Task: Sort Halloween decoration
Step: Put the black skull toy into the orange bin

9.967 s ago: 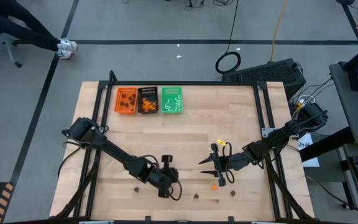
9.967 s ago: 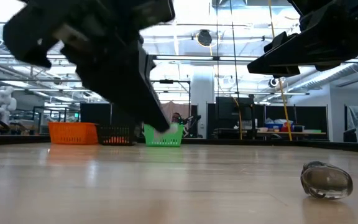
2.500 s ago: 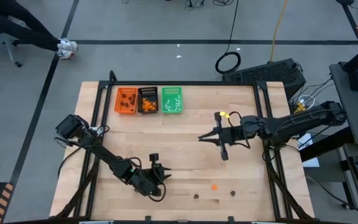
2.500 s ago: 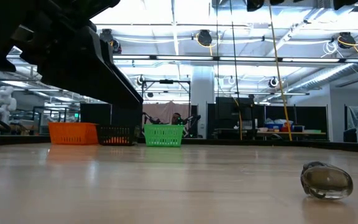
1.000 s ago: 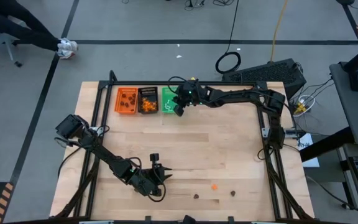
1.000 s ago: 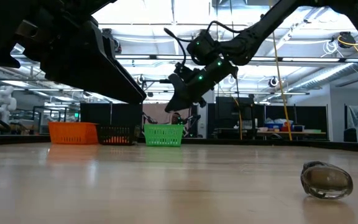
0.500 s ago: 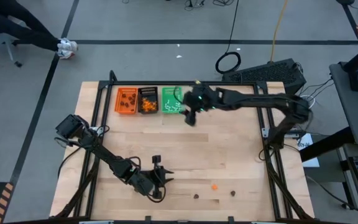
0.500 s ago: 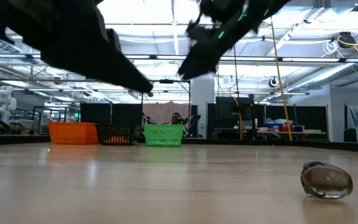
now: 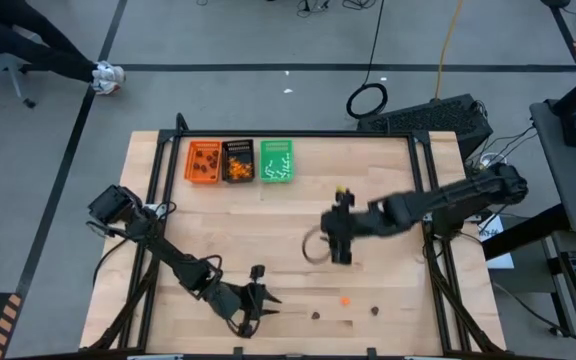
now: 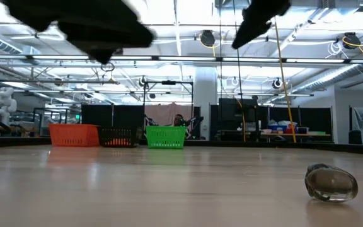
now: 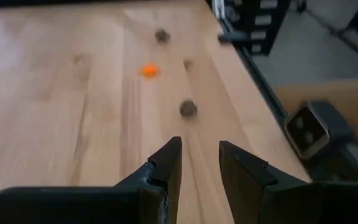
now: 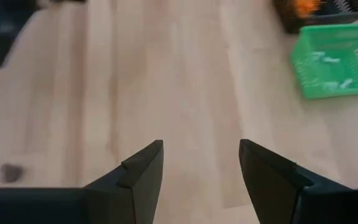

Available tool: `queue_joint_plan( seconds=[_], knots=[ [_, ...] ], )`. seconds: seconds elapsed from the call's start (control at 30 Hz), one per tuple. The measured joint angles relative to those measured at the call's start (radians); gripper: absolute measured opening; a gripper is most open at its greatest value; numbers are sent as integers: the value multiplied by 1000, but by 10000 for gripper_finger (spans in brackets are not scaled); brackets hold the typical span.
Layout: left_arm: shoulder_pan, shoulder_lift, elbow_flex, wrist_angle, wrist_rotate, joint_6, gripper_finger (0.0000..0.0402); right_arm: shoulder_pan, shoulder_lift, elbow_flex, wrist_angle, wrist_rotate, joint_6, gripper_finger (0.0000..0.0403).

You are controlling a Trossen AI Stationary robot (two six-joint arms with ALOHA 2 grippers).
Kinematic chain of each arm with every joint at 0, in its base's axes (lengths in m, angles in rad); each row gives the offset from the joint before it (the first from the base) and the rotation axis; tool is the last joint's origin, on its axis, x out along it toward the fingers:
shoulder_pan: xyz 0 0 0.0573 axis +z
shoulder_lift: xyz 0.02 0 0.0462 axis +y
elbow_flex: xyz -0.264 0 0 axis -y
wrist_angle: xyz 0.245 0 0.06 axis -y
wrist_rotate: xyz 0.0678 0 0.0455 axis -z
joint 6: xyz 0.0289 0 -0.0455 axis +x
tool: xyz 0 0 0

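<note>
While the three little trays sit lined up at the far left of the table (image 9: 388, 180) — orange tray (image 9: 204, 162), black tray (image 9: 238, 161), green tray (image 9: 276, 161) — both arms are out over the open wood. Right gripper (image 9: 336, 243) hangs above the middle of the table, well clear of the trays, with its two fingers spread apart and nothing between them; its wrist camera shows just bare wood in the gap.

Left gripper (image 9: 251, 305) is down by the near edge, left of centre. Its fingers (image 11: 166, 168) have a narrow gap between them, and there's nothing in it that I can see.

Leftover bits are all on the near side, to the right of the left gripper: an orange blob (image 9: 345, 299), a dark brown blob (image 9: 316, 315) and a second brown blob (image 9: 375, 310). From the low camera, a shiny rounded lump (image 10: 331, 183) lies on the wood at the right — can't tell which piece that is.
</note>
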Motion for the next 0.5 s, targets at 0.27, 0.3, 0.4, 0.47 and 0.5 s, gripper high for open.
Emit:
queue_joint_plan(
  seconds=[0.27,0.3,0.4,0.47,0.5],
  knots=[
    [-108,-123,87,-563,-20,-243,109,240,0,-213,259,169,165,194],
    [-120,-135,102,-632,-19,-289,109,262,0,-249,322,183,170,194],
    [-159,-147,136,-787,-2,-364,109,312,0,-359,529,211,163,194],
    [-183,-144,137,-840,27,-411,109,334,2,-422,659,230,151,194],
    [-192,-143,137,-857,49,-433,109,343,4,-449,717,231,147,194]
  ],
)
